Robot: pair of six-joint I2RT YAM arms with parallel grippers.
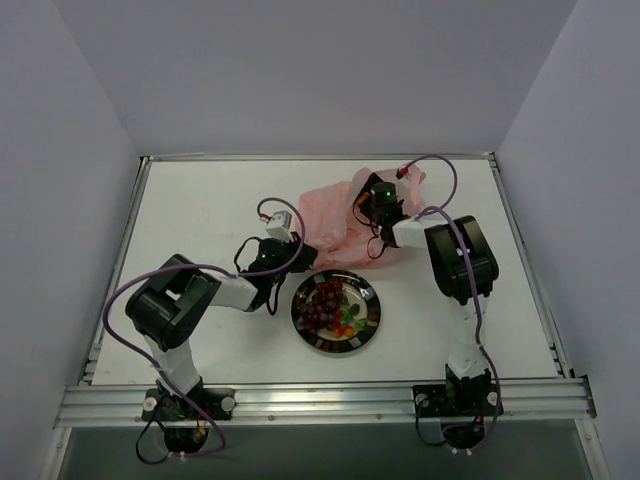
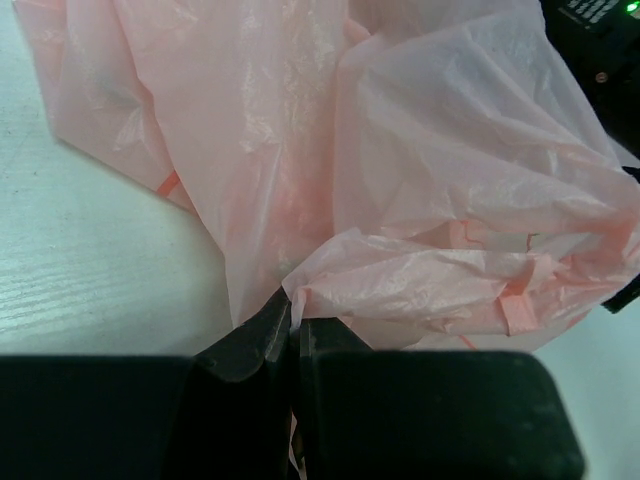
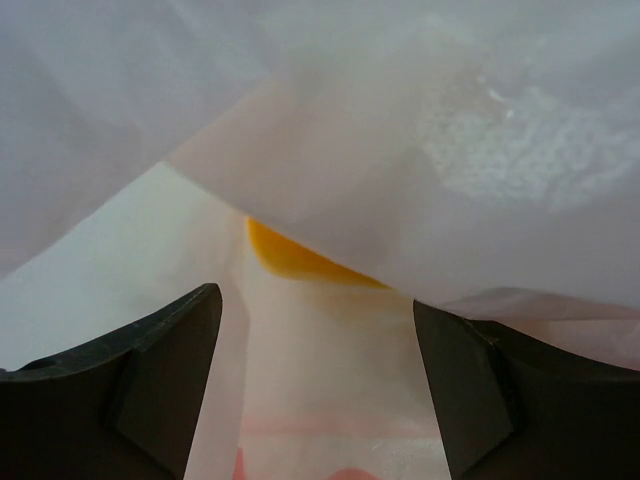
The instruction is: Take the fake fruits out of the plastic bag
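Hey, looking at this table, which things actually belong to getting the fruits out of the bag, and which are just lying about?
Part of the job:
pink plastic bag
grape bunch and small orange pieces, already out
orange-yellow fruit, inside the bag
left gripper, pinching the bag
right gripper, open before that fruit

Just there:
dark-rimmed plate, under the removed fruits

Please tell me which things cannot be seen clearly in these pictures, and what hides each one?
1. Right wrist view: the orange-yellow fruit is mostly covered by the plastic bag film; only a sliver shows.
2. Top view: the small pieces beside the grape bunch on the plate are too small to name.
3. Left wrist view: the bag's folds hide whatever is inside; the left gripper pinches its edge.
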